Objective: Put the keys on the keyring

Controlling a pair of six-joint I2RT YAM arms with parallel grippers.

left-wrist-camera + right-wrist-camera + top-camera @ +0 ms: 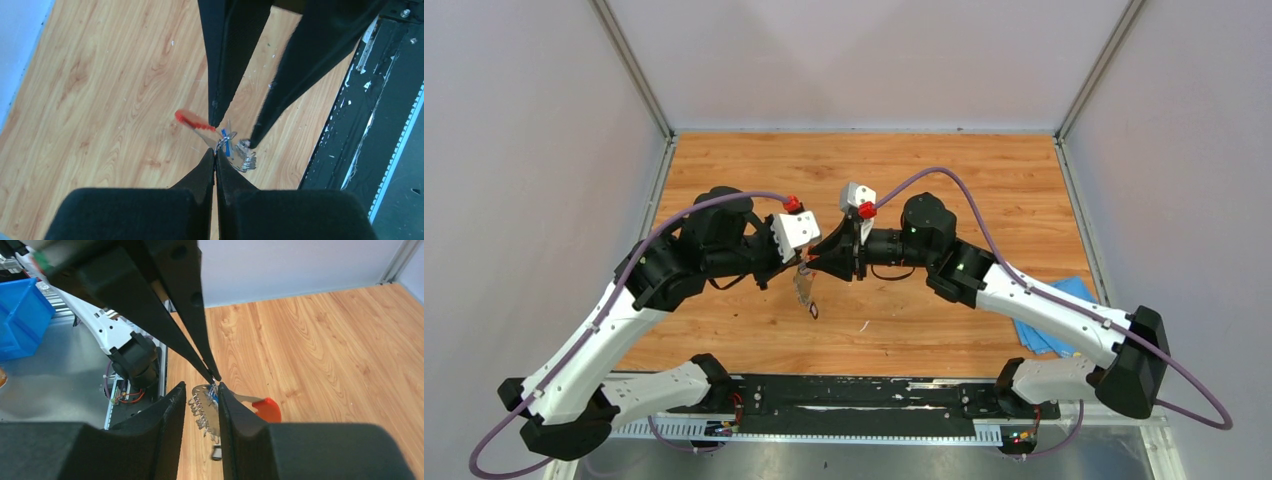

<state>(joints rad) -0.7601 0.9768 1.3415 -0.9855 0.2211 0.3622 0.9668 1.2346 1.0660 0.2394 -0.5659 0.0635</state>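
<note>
Closest to the lens, black two-finger left claw (216,156), clenched tight on a thin red curved keyring (192,120) with a fan of grey metal pieces. Opposite, black right claw (234,133), fingers parted either side of that fan; grasping or merely straddling, impossible to tell. Between both claws' tips, tiny blue-and-white-headed key (226,141). Just below the claws, tiny black-headed key (813,311).
</note>
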